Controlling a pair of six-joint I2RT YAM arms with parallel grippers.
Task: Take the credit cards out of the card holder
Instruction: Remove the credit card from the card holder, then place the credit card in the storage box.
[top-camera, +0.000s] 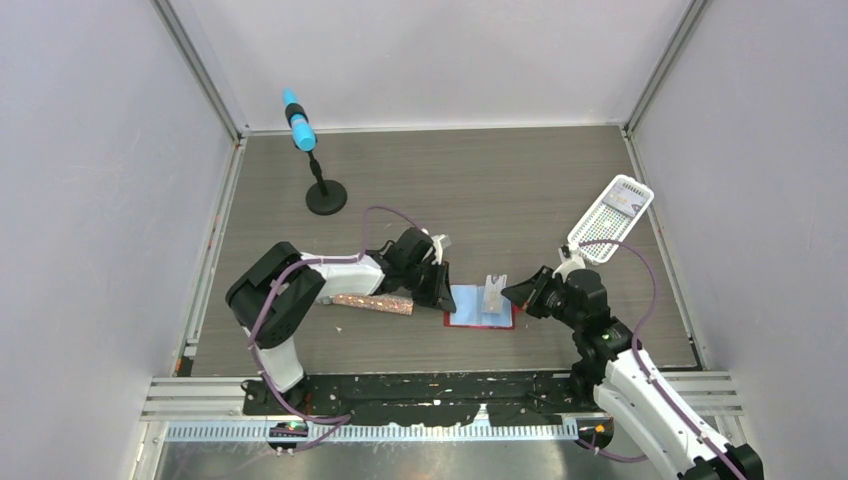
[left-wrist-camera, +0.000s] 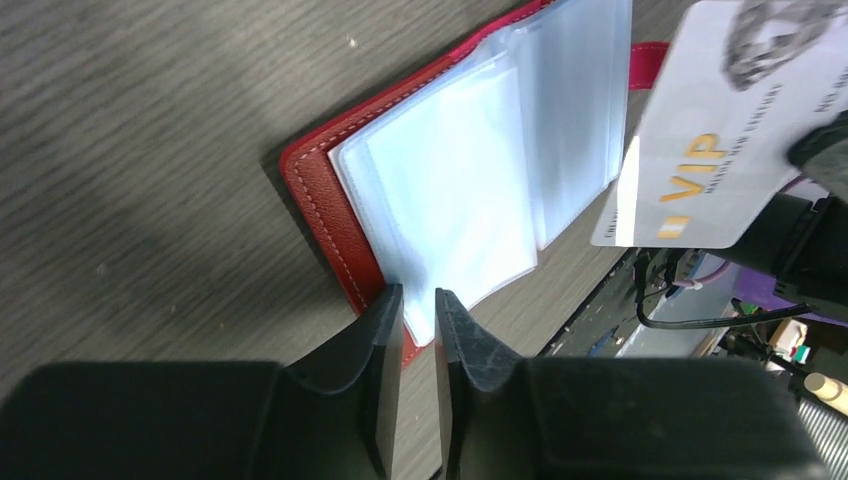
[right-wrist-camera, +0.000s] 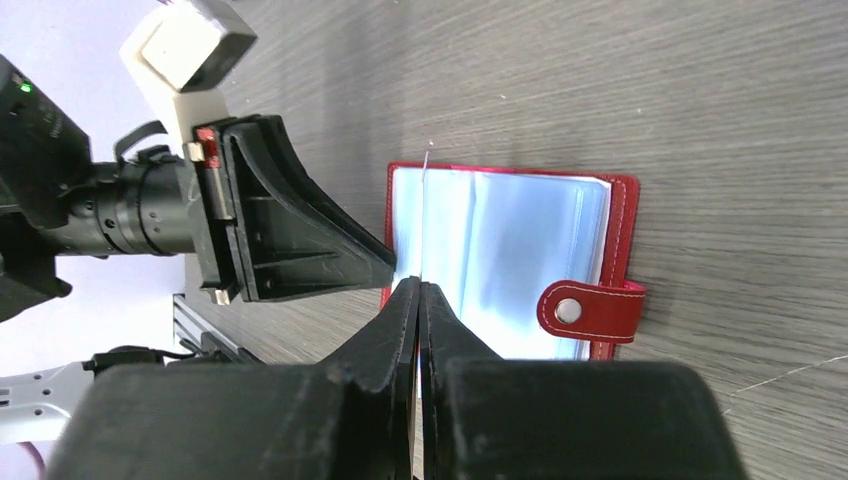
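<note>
The red card holder (top-camera: 480, 308) lies open on the table, its light blue pockets facing up; it also shows in the left wrist view (left-wrist-camera: 320, 200) and the right wrist view (right-wrist-camera: 520, 240). My right gripper (right-wrist-camera: 420, 285) is shut on a pale credit card (top-camera: 494, 292) and holds it upright on edge just above the pockets. The card's face, printed "VIP", shows in the left wrist view (left-wrist-camera: 700, 150). My left gripper (left-wrist-camera: 418, 300) has its jaws a narrow gap apart, with its tips at the holder's left edge. Nothing is gripped between them.
A glittery pink-brown tube (top-camera: 372, 302) lies under the left arm. A white perforated basket (top-camera: 611, 217) sits at the back right with a pale flat thing in it. A black stand with a blue top (top-camera: 300, 125) is at the back left.
</note>
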